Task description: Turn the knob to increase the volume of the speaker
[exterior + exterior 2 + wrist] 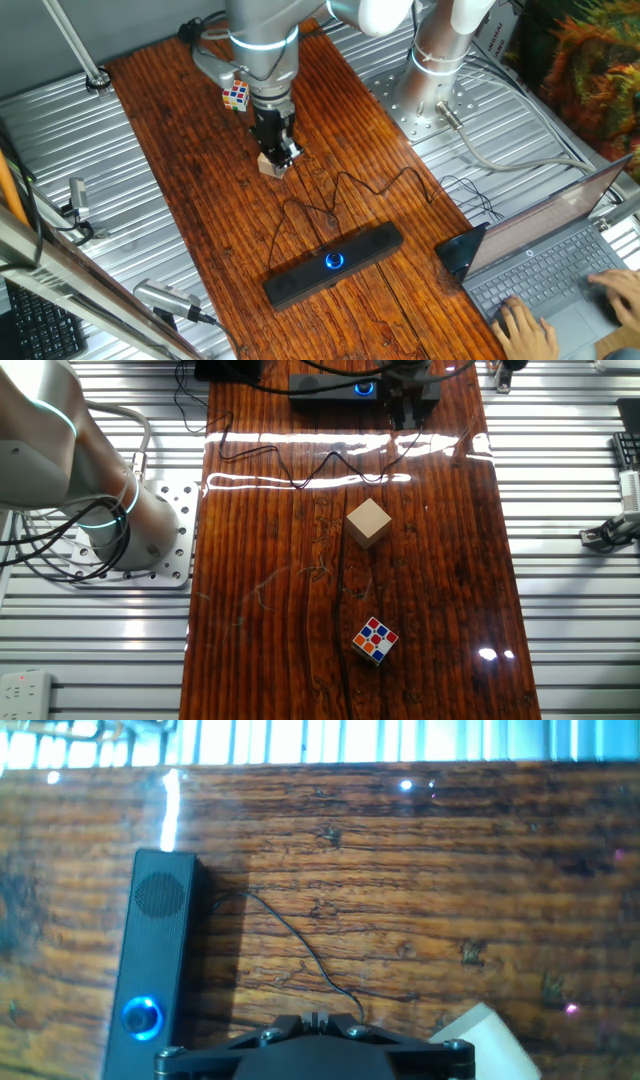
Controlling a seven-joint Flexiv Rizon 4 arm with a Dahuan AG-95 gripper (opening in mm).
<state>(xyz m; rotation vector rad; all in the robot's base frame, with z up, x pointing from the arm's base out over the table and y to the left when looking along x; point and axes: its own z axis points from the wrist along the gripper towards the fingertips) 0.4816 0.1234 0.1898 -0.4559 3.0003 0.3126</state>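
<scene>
The speaker (335,263) is a long black bar lying across the wooden board, with a thin black cable (340,190) looping behind it. The knob (333,262) glows blue at its centre. My gripper (284,153) hangs above the board, well away from the speaker, between it and a wooden block (270,166). Its fingers are together with nothing between them. In the hand view the speaker (155,950) stands at the left with the knob (142,1017) low on it, and my gripper (314,1017) sits at the bottom edge. The other fixed view shows the speaker (330,382) and knob (365,388) at the top.
A colour puzzle cube (237,95) lies beyond the block, also in the other fixed view (375,640) with the block (368,522). An open laptop (560,260) with a person's hands (525,325) on it stands right of the speaker. The arm's base (440,60) is at the back right.
</scene>
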